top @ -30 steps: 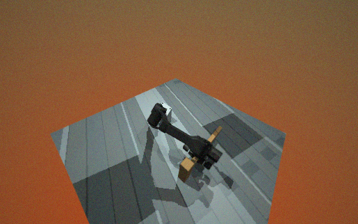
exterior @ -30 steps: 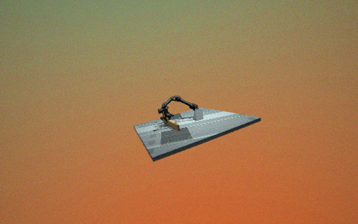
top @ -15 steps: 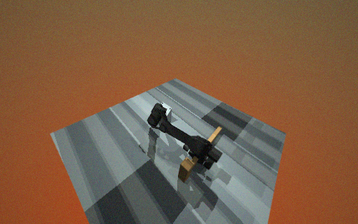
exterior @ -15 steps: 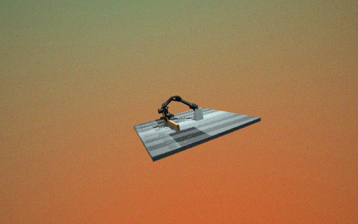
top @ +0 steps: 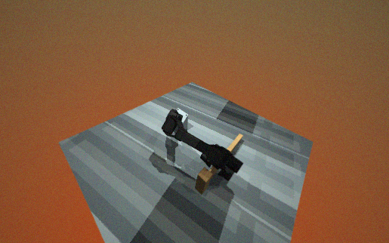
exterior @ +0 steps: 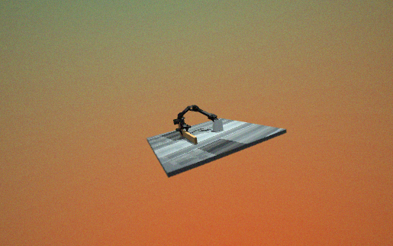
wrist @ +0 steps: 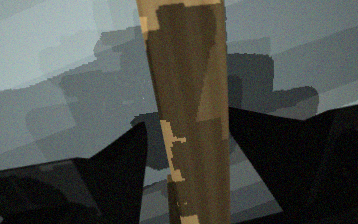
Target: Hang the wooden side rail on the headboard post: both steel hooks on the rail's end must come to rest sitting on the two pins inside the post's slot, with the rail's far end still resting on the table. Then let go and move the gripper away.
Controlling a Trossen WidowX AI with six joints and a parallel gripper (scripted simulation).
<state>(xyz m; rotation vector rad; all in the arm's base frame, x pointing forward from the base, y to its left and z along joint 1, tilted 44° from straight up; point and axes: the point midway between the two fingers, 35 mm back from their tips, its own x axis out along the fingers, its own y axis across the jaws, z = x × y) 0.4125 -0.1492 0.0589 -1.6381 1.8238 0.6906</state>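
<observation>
The light wooden side rail (top: 236, 143) (exterior: 190, 137) (wrist: 212, 65) runs under the arm, its far end low at the table. The brown headboard post (top: 202, 183) stands at the rail's other end in the top view; I cannot make it out apart in the exterior view. My gripper (top: 215, 169) (wrist: 185, 120) is open and straddles the rail, one finger on each side. In the wrist view a gap shows between the left finger and the rail, while the right fingertip is close beside the rail's edge. The hooks, the slot and the pins are hidden or too small to see.
The striped grey table (top: 121, 166) (exterior: 237, 135) bears everything. A pale box (top: 184, 116) (exterior: 217, 125) stands by the arm's base. The arm arches from there over the table to the rail, close beside the post.
</observation>
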